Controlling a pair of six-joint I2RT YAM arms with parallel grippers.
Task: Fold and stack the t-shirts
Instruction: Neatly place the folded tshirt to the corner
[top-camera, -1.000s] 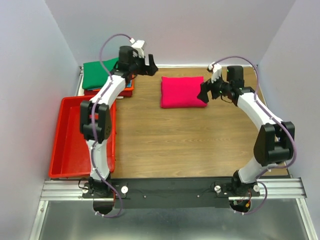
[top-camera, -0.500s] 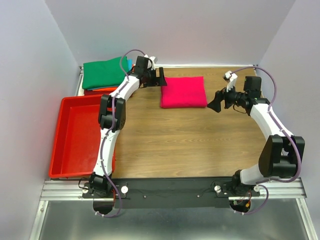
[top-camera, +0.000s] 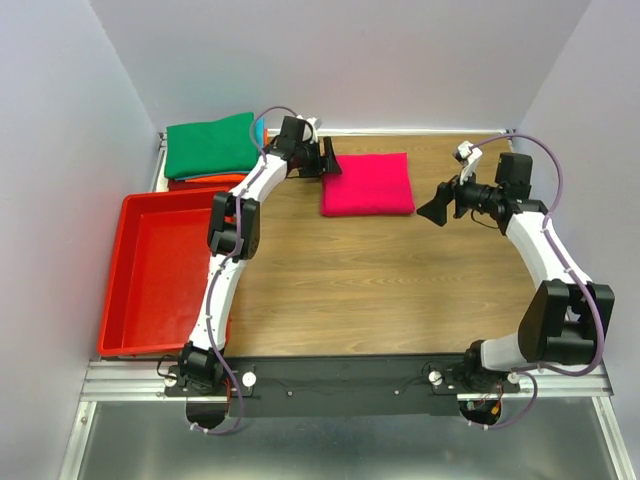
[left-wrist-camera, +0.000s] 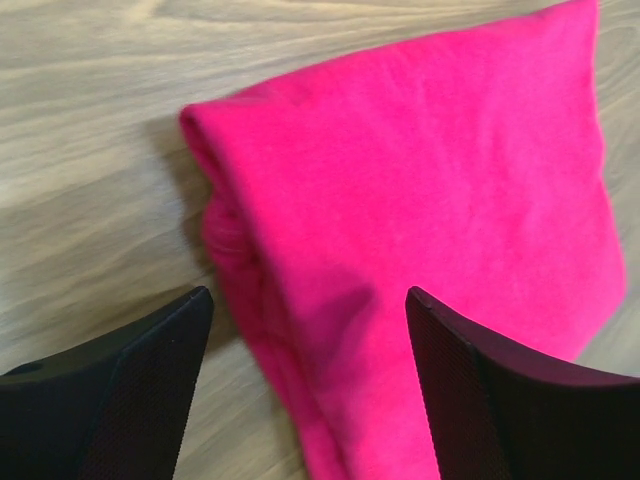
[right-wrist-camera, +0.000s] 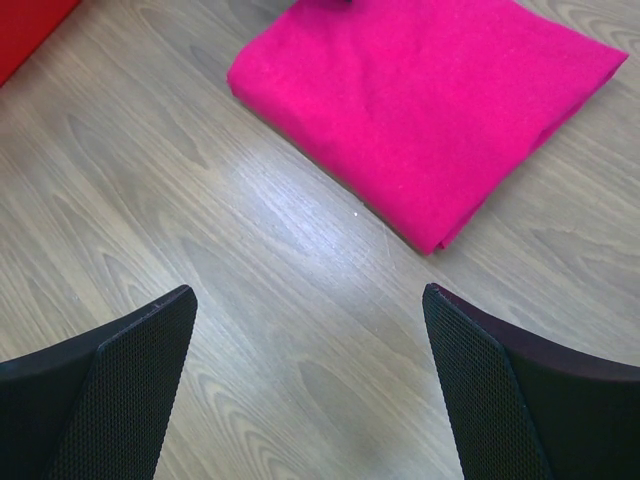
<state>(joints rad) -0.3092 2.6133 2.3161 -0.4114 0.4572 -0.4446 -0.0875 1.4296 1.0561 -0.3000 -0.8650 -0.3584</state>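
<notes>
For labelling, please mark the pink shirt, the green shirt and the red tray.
pink shirt (top-camera: 367, 184), top view, middle of the cloth.
green shirt (top-camera: 210, 146), top view, its top face.
red tray (top-camera: 160, 280), top view, bare floor.

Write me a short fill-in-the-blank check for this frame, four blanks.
1. The lone shirt on the table is ___.
2. The topmost stacked shirt is ___.
3. The left gripper and the right gripper are both ___.
4. The gripper nearer the lone shirt is the ___ one.
Missing words: pink; green; open; left.
</notes>
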